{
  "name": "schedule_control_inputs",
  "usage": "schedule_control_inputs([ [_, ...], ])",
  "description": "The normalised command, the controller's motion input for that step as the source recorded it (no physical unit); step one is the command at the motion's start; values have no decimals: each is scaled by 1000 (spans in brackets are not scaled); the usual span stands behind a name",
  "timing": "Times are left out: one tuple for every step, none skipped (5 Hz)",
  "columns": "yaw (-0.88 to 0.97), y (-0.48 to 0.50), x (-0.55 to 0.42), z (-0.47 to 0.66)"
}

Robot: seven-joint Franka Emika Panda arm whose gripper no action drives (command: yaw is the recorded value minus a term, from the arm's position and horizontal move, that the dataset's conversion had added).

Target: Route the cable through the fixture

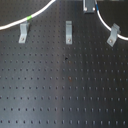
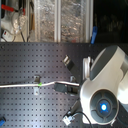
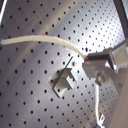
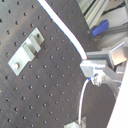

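Your pincer (image 1: pixel 90 7) is clamped on the cable (image 1: pixel 40 13) behind the clips, and the fixture (image 1: pixel 68 31) stands mid-tabletop (image 1: pixel 65 85), apart from the cable.

Black perforated board (image 1: pixel 65 90), cluttered backdrop

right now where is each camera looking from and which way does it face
First exterior view: above the board, angled down at three clips, the fixture central; gripper at top edge.
Second exterior view: overhead, behind the arm's white base.
First wrist view: on the gripper, looking at a clip and perforated board.
Second wrist view: on the gripper, opposite side.
All four share the cable.
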Motion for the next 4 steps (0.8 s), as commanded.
schedule_control_inputs([
  [0, -34, 0, 11],
  [0, 113, -128, 305],
  [274, 254, -118, 126],
  [317, 213, -61, 91],
])
